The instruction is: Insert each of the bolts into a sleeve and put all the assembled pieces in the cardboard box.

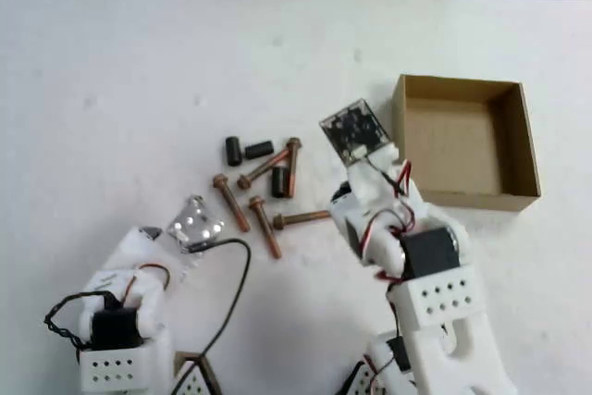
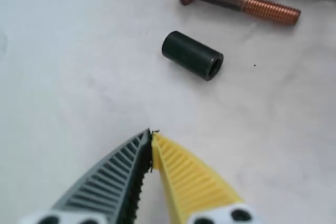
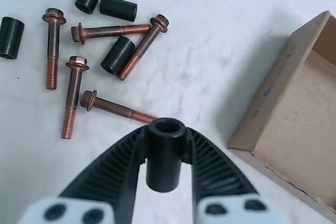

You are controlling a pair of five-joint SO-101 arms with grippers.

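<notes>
My right gripper [image 3: 165, 134] is shut on a black sleeve [image 3: 164, 161], held upright with its bore showing, just above the table beside the cardboard box [image 3: 294, 129]. Several copper bolts, such as the nearest bolt [image 3: 118, 107], lie beyond it among loose black sleeves [image 3: 118, 54]. My left gripper [image 2: 151, 137] is shut and holds nothing, its tips a short way from a lone black sleeve [image 2: 192, 55] lying on its side, with a bolt [image 2: 236, 1] past it. The high view shows the bolt pile [image 1: 264, 226] between both arms and the open box [image 1: 481, 199] at the right.
The right arm [image 1: 425, 275] stands between the pile and the box, close to the box's near corner. The left arm [image 1: 120, 321] sits at the lower left with a black cable [image 1: 239, 284] looping over the table. White tabletop stretches beyond the pile.
</notes>
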